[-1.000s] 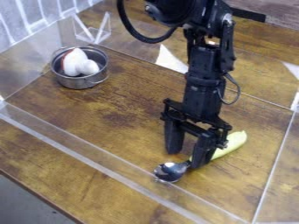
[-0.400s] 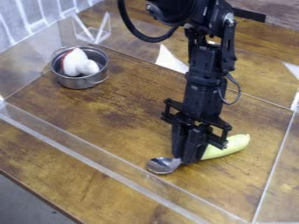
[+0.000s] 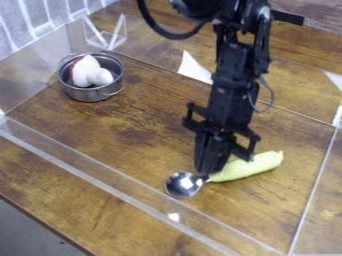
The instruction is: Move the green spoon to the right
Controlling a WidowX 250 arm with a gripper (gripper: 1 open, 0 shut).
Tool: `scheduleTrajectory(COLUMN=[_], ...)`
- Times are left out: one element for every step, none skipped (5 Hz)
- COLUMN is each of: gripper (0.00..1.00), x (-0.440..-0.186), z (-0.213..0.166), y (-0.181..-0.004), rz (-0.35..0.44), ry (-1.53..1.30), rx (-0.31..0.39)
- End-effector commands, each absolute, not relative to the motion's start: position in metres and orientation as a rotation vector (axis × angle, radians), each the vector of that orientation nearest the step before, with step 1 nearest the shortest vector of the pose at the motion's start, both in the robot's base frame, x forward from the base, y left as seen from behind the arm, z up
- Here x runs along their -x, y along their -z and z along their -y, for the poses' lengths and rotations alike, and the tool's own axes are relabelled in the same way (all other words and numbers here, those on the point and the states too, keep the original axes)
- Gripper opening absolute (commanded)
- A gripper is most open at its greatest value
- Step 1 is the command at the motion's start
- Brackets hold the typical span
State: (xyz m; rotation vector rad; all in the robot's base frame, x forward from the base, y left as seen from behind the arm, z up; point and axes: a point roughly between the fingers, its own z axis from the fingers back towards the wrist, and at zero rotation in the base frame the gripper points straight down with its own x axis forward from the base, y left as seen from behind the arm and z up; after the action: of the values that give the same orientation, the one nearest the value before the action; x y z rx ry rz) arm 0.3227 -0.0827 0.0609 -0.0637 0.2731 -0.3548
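Observation:
The green spoon point(image 3: 238, 168) lies low over the wooden table point(image 3: 120, 130) at the front right, its yellow-green handle pointing right and its shiny silver scoop point(image 3: 181, 184) pointing left toward the front wall. My gripper point(image 3: 214, 170) comes straight down from the black arm point(image 3: 230, 75) and is shut on the spoon near where handle meets scoop. The fingers hide part of the handle. Whether the spoon rests on the wood or is slightly raised cannot be told.
A round steel bowl point(image 3: 91, 77) holding a white object stands at the back left. Clear plastic walls point(image 3: 134, 205) ring the table; the front wall runs close to the scoop, and the right wall point(image 3: 329, 150) is near the handle's end.
The jaws have closed onto the spoon. The spoon has turned, its scoop swinging left and its handle lying flatter to the right.

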Motion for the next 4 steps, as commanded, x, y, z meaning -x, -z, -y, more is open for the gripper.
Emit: scheduleTrajectory(gripper=[0.0, 1.0, 1.0, 1.0], x=[-0.331, -0.328, -0.325, -0.325], z=[0.09, 0.085, 0.081, 0.084], y=[-0.106, -0.115, -0.116, -0.094], rz=[-0.162, -0.151, -0.154, -0.161], ry=[0.421, 0.478, 0.546, 0.474], rx=[0.042, 0.033, 0.031, 0.041])
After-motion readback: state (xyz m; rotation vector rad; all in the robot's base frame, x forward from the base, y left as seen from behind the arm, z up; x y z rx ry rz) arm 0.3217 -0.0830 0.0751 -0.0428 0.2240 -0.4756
